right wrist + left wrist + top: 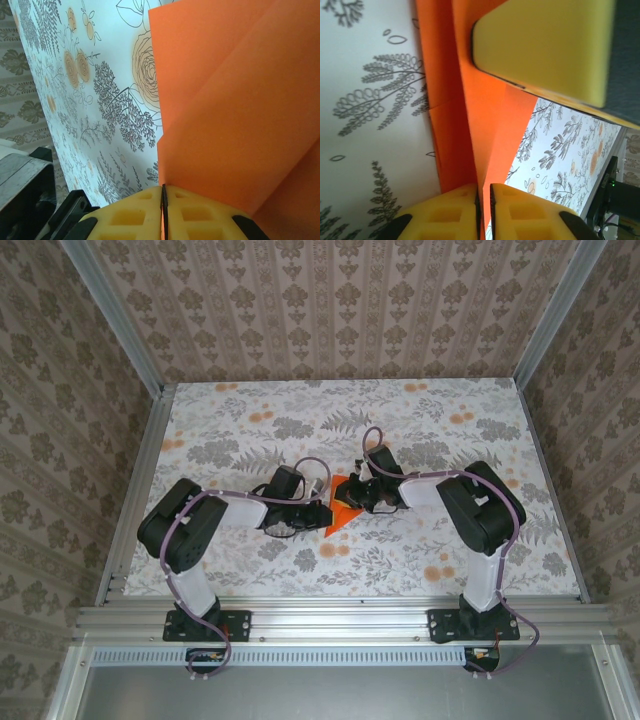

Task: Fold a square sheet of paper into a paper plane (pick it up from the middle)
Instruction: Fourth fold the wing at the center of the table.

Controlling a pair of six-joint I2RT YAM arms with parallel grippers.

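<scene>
Top view: the paper (341,515), folded to an orange wedge, lies mid-table (430,430) between the left gripper (316,508) and the right gripper (364,494).

Left wrist: the left jaws stand nearly together around the paper's raised fold. The right gripper overhangs the paper beyond.

Right wrist: the right jaws are pressed together on the paper's layered edge.
</scene>
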